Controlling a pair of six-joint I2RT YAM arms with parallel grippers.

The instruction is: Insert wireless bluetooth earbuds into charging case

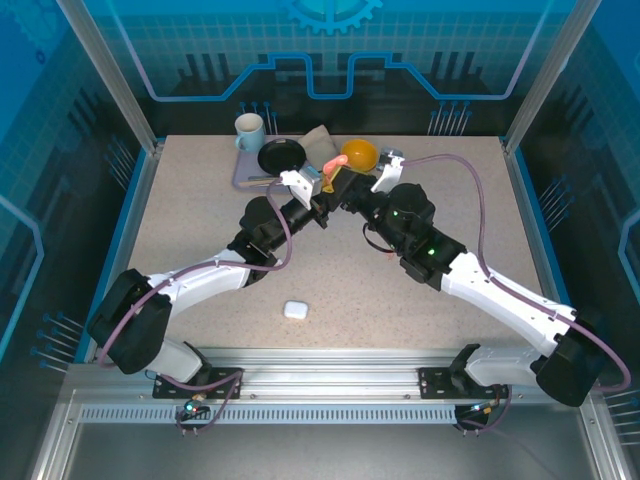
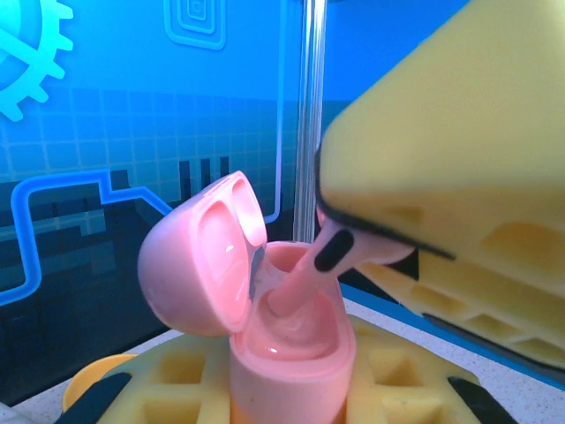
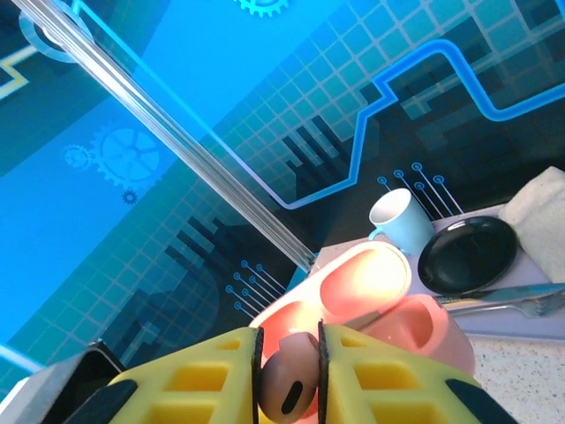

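My left gripper (image 2: 291, 393) is shut on the body of a pink charging case (image 2: 291, 349), held upright with its lid (image 2: 199, 265) swung open to the left. My right gripper (image 3: 289, 380) is shut on a pink earbud (image 3: 289, 389), pinched between its yellow fingers (image 3: 388, 380). In the left wrist view the earbud's stem (image 2: 300, 283) reaches down into a socket of the case, with the right gripper's fingers (image 2: 459, 132) just above. In the top view both grippers meet above the back middle of the table, left gripper (image 1: 326, 190) and right gripper (image 1: 352, 192). A closed white case (image 1: 295, 309) lies near the front.
At the back of the table stand a pale blue mug (image 1: 249, 130), a black plate (image 1: 281, 156) on a lilac mat (image 1: 245, 176), a folded cloth (image 1: 318, 140) and a yellow bowl (image 1: 360, 153). Cutlery (image 3: 508, 300) lies beside the plate. Blue patterned walls enclose the table.
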